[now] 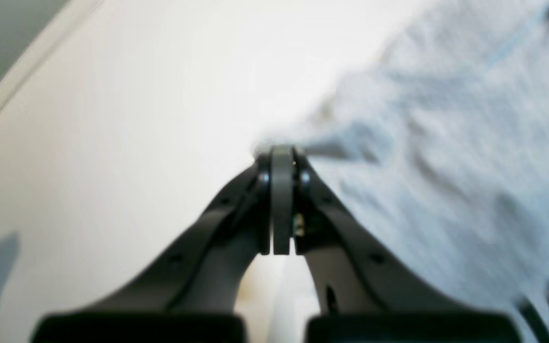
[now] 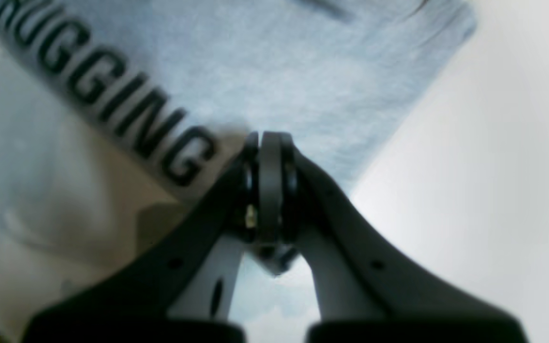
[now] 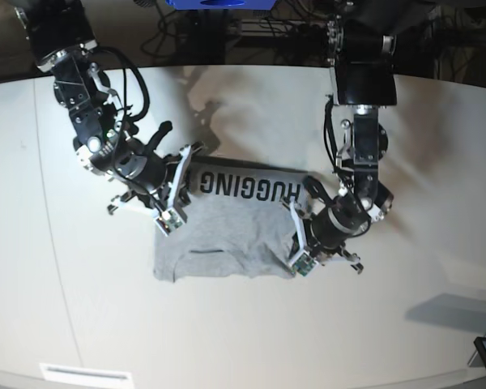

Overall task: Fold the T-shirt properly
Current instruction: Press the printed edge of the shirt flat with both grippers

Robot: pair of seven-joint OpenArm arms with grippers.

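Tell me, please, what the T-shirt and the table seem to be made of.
The T-shirt looks like soft knitted cotton, matte: speckled heather grey, creasing and draping where it is folded, with black printed letters. The table looks like a hard, smooth white board, perhaps laminate, with a faint sheen and clean shadows; its exact material cannot be told.

Grey T-shirt (image 3: 227, 235), partly folded, black lettering up, flat on table

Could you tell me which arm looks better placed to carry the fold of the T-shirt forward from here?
Neither clearly: both are shut and empty above the T-shirt. The left gripper is near a corner away from the lettering, the right gripper over the lettering's end.
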